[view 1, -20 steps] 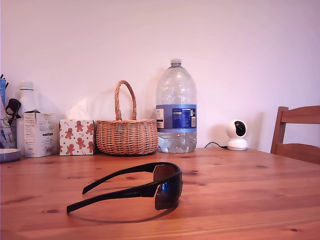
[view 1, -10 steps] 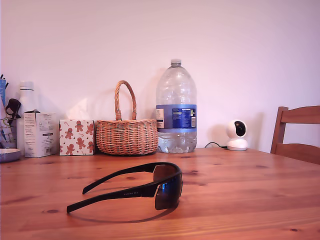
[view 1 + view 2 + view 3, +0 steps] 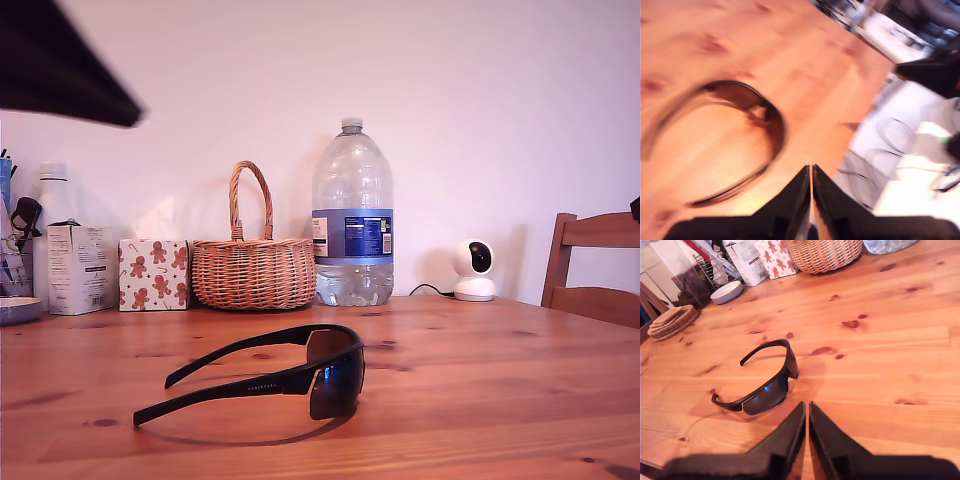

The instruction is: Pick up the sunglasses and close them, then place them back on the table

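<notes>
The sunglasses (image 3: 335,385) lie open on the table (image 3: 500,400), arms spread toward the exterior view's left, blue lens facing right. Nothing touches them. My first gripper (image 3: 811,172) is shut with nothing in it and hovers above the table (image 3: 740,40) close to its edge, with the blurred sunglasses (image 3: 772,125) ahead of it. My second gripper (image 3: 806,410) is also shut and holds nothing, a short way from the lens of the sunglasses (image 3: 767,392) over the table (image 3: 890,365). A dark blurred arm part (image 3: 60,60) shows in the exterior view's upper left.
Along the wall stand a wicker basket (image 3: 252,270), a big water bottle (image 3: 351,220), a gingerbread box (image 3: 153,274), a white carton (image 3: 80,268) and a small white camera (image 3: 474,268). A wooden chair (image 3: 595,265) is at the exterior view's right. A bowl (image 3: 726,291) and cork coasters (image 3: 672,322) sit nearby.
A dark blurred arm part has come into the exterior view's upper left, and a small dark bit shows at its right edge. The sunglasses have not moved.
</notes>
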Controlling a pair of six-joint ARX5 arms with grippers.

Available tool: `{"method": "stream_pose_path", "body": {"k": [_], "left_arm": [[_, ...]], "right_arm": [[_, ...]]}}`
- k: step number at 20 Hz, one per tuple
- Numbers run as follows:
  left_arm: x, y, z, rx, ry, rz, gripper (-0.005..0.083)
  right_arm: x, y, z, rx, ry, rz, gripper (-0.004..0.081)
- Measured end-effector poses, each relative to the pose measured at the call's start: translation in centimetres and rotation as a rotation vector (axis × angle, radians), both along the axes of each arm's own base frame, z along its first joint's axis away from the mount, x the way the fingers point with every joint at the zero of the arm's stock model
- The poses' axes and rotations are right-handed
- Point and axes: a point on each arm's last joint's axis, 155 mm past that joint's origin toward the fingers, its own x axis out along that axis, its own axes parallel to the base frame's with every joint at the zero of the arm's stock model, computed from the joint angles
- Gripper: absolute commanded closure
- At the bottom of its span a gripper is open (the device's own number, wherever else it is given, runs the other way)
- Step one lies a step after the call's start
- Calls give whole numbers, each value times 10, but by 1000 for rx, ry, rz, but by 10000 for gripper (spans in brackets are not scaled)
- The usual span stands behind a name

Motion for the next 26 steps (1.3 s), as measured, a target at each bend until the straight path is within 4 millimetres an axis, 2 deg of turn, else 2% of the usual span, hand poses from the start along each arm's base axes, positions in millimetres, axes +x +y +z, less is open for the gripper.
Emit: {"method": "stream_pose_path", "body": {"k": [3, 6, 9, 12, 13, 15, 16, 20, 23, 26], "left_arm": [[9, -25, 9, 27, 45, -51, 793], [20, -43, 8, 76, 86, -69, 793], [34, -56, 3, 134, 107, -61, 793], [45, -61, -10, 217, 153, -41, 793], [50, -62, -17, 254, 169, -22, 793], [59, -63, -33, 319, 203, 34, 789], [62, -64, -40, 344, 219, 56, 754], [73, -88, -46, 329, 196, 37, 388], [87, -106, -37, 254, 163, 71, 369], [94, -111, -36, 253, 170, 118, 368]], "right_arm": [[0, 0, -3, -3, 12, 1, 782], [-2, 4, 1, 9, 3, 24, 782], [-2, 4, 18, 24, 7, 20, 782], [-2, 4, 49, 26, -2, 20, 782], [-2, 4, 53, 12, 0, 24, 782], [1, 2, 45, -23, 44, 12, 782], [2, 1, 37, -49, 69, 10, 782], [5, 2, 18, -100, 131, 21, 782], [6, 2, 15, -105, 145, 22, 782], [8, 3, 20, -98, 125, 21, 782]]}}
